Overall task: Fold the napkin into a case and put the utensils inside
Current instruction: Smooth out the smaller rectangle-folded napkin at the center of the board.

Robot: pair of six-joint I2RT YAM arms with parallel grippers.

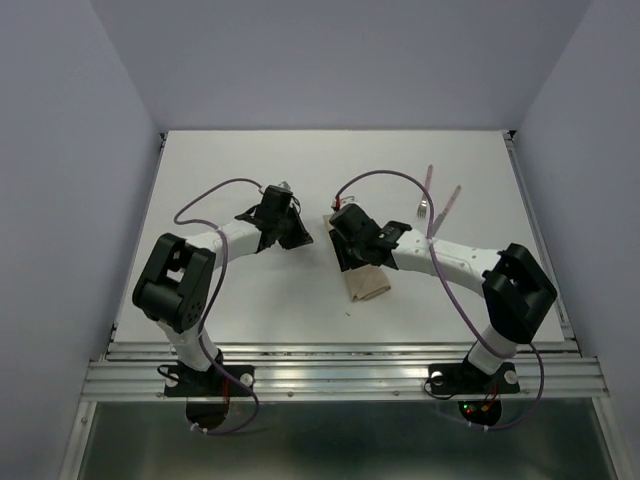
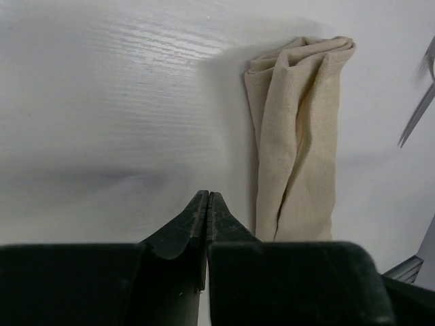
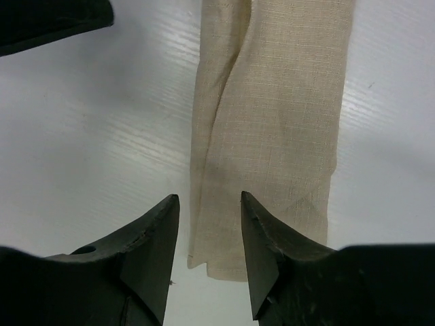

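The napkin (image 1: 368, 283) lies on the white table folded into a narrow tan case (image 3: 272, 115), with a rounded fold at one end (image 2: 299, 129). My right gripper (image 3: 209, 198) hovers open over one short end of it, nothing between its fingers. My left gripper (image 2: 207, 197) is shut and empty, just left of the cloth. In the top view the left gripper (image 1: 293, 234) and the right gripper (image 1: 347, 238) sit close together over the napkin's far end. The utensils, a fork (image 1: 427, 192) and a knife (image 1: 447, 208) with pinkish handles, lie to the right behind the right arm.
Silver fork tines (image 2: 416, 112) show at the right edge of the left wrist view. A dark part of the left gripper (image 3: 54, 20) fills the top left corner of the right wrist view. Metal rails (image 1: 340, 372) run along the table's near edge.
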